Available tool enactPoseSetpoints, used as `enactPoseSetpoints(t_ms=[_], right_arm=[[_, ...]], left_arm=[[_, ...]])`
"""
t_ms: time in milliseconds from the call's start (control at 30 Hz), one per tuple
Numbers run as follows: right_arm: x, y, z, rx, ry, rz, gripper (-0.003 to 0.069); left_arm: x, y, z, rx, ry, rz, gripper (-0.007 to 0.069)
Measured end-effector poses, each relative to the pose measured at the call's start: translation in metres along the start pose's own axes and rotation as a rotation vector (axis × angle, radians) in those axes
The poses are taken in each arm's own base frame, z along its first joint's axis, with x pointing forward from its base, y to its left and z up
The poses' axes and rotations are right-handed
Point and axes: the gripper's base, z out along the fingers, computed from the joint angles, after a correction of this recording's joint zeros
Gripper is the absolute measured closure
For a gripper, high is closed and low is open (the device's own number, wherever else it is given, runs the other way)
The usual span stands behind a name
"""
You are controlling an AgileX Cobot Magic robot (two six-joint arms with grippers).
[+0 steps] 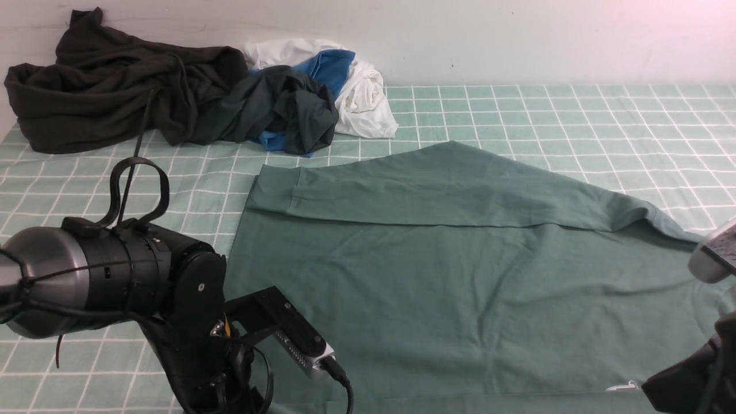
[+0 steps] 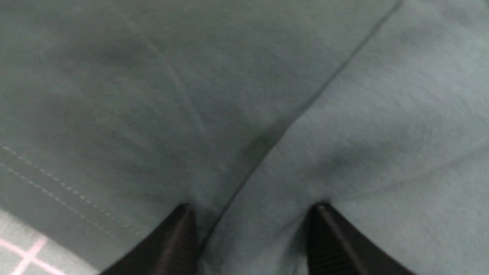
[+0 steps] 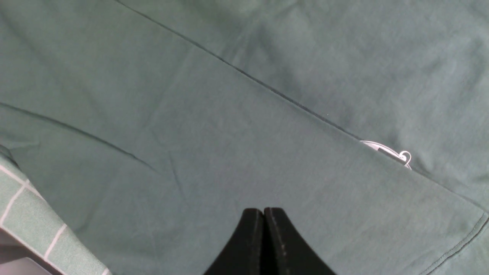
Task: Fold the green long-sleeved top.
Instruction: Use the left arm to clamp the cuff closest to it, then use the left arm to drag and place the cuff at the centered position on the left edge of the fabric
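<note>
The green long-sleeved top (image 1: 460,276) lies spread flat over the middle of the checked table, with one sleeve (image 1: 437,184) folded across its far side. Its small white tag (image 1: 624,386) shows near the front right, and also in the right wrist view (image 3: 386,152). My left gripper (image 2: 252,208) is open, with its tips down on the top (image 2: 244,95) astride a folded cloth edge (image 2: 267,149). My right gripper (image 3: 263,210) is shut and empty, well above the top (image 3: 229,133). In the front view only the left gripper's fingers are hidden.
A blackish-brown garment (image 1: 109,86), a very dark green-black garment (image 1: 276,109) and white and blue cloth (image 1: 356,86) are heaped at the back left by the wall. The checked tablecloth (image 1: 575,115) shows bare at the back right. My left arm (image 1: 115,276) fills the front left.
</note>
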Motion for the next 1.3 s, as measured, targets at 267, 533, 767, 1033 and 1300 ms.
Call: enactPoseSetpoints(t_ms=[267,533,767,1033,1300], right_arm=[[-0.002,-0.003,0.003,0.026,-0.012,0.064,0.0673],[-0.002,-0.031,0.046,0.229,0.106,0.245,0.0583],[-0.004,-0.054,0.088,0.390,0.223,0.356,0.0314],[-0.001,-0.076,0.138,0.547,0.319,0.419,0.0182],[-0.005,-0.073,0.147,0.510,0.345,0.423,0.0466]], left_arm=[[-0.003,-0.001,-0.027,0.007,-0.003,-0.022,0.0608],[-0.024,0.004,-0.087,-0.046,-0.099,0.017,0.0612],[-0.031,0.006,-0.099,-0.058,-0.129,0.020,0.0613],[-0.030,0.006,-0.099,-0.056,-0.119,0.022,0.0615],[-0.032,0.008,-0.103,-0.074,-0.124,0.030,0.0615]])
